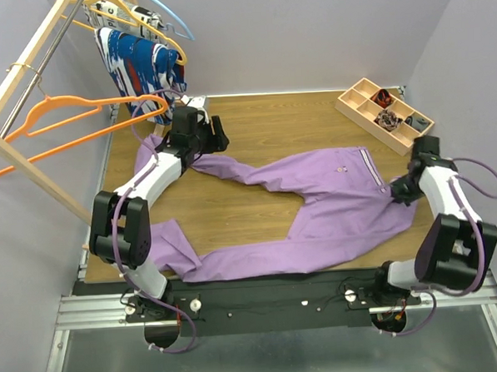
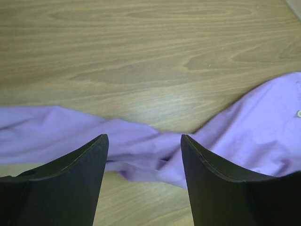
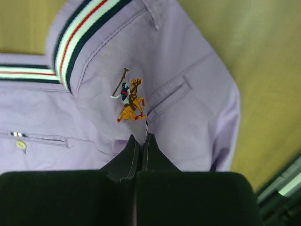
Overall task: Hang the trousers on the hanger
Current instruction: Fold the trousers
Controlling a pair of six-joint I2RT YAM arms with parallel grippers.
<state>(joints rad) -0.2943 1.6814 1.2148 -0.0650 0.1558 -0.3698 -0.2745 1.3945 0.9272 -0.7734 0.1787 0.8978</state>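
Note:
The lilac trousers [image 1: 332,198] lie spread flat on the wooden table, waistband to the right, one leg running to the far left and the other along the near edge. My left gripper [image 1: 215,139] is open, well above the far leg; in the left wrist view [image 2: 143,137] the bunched leg [image 2: 141,146] lies between the fingers. My right gripper [image 1: 396,191] is shut on the trousers at the waist; the right wrist view [image 3: 141,136] shows its tips pinching cloth [image 3: 188,61] just under an embroidered logo. The bright orange hanger [image 1: 62,121] hangs on the rack at the left.
A wooden clothes rack [image 1: 31,164] stands along the left edge with a blue, white and red garment [image 1: 138,63], a paler yellow-orange hanger [image 1: 110,6] and a light blue hanger [image 1: 169,15]. A wooden compartment tray [image 1: 357,105] sits at the far right.

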